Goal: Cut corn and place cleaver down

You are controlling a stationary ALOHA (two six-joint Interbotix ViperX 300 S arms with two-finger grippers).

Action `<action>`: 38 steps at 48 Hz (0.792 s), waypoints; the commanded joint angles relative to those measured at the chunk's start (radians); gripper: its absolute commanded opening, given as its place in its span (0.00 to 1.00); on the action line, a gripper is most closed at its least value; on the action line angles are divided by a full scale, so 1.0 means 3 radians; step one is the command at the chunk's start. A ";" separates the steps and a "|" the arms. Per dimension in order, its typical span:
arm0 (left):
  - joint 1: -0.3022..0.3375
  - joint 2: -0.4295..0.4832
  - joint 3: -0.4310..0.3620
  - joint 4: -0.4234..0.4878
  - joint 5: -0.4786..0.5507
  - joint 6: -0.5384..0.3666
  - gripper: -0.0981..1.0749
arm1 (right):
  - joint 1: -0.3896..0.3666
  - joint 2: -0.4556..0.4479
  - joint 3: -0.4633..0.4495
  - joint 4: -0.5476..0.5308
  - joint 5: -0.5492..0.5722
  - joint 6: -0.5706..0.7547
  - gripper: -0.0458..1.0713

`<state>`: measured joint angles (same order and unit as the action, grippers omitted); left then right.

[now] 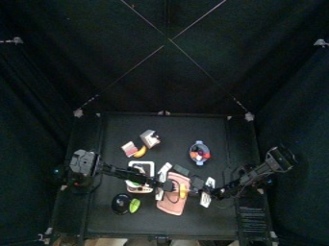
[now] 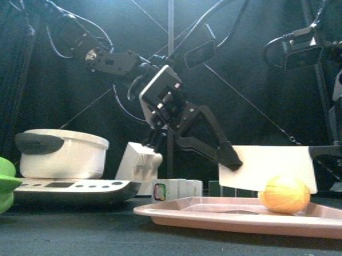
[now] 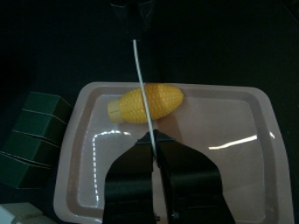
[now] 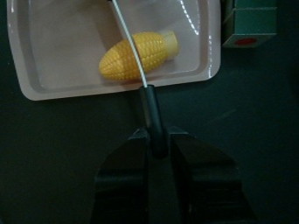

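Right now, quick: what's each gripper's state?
Left gripper: cannot be told.
Right gripper: closed on the small toy cleaver with the pale whitish blade, by its black handle.

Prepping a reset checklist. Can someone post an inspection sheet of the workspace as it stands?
Surface: black table, no spills seen.
Job's things: corn whole on the pink board; cleaver blade edge-on across it, contact unclear.
Clutter: white appliance, green item, red-dot box.
Grippers: right gripper shut on the cleaver's handle; left gripper over the board.
Cables: cables loop above the arms.
Surroundings: black curtains; no person seen.
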<state>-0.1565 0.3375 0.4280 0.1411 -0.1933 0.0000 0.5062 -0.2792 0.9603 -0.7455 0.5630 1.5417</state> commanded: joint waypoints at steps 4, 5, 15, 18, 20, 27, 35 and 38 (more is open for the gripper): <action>-0.0026 -0.0005 -0.0061 0.0005 -0.0041 0.0005 0.37 | -0.0153 -0.0015 -0.0066 -0.0046 0.0010 0.0015 0.34; -0.0026 0.0005 -0.0066 0.0000 -0.0046 0.0005 0.37 | -0.0153 -0.0015 -0.0066 -0.0046 0.0010 0.0015 0.34; -0.0020 0.0020 -0.0072 -0.0020 -0.0046 0.0010 0.37 | -0.0169 -0.0020 -0.0087 -0.0087 0.0010 0.0015 0.34; -0.0020 0.0015 -0.0072 -0.0020 -0.0041 0.0010 0.37 | -0.0174 -0.0020 -0.0087 -0.0097 0.0010 0.0015 0.34; -0.0020 0.0010 -0.0072 -0.0020 -0.0046 0.0010 0.37 | -0.0179 -0.0015 -0.0092 -0.0107 0.0010 0.0015 0.34; -0.0020 -0.0036 -0.0077 -0.0015 -0.0041 0.0015 0.37 | -0.0179 -0.0041 -0.0118 -0.0123 0.0015 0.0005 0.34; -0.0041 -0.0179 -0.0072 0.0000 -0.0046 0.0020 0.37 | -0.0153 -0.0153 -0.0179 -0.0164 0.0026 0.0000 0.34; -0.0046 -0.0210 -0.0066 0.0010 -0.0046 0.0020 0.37 | -0.0153 -0.0199 -0.0189 -0.0199 0.0031 0.0005 0.34</action>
<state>-0.1519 0.3359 0.4295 0.1365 -0.1917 0.0015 0.4878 -0.2991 0.9419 -0.7747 0.5691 1.5401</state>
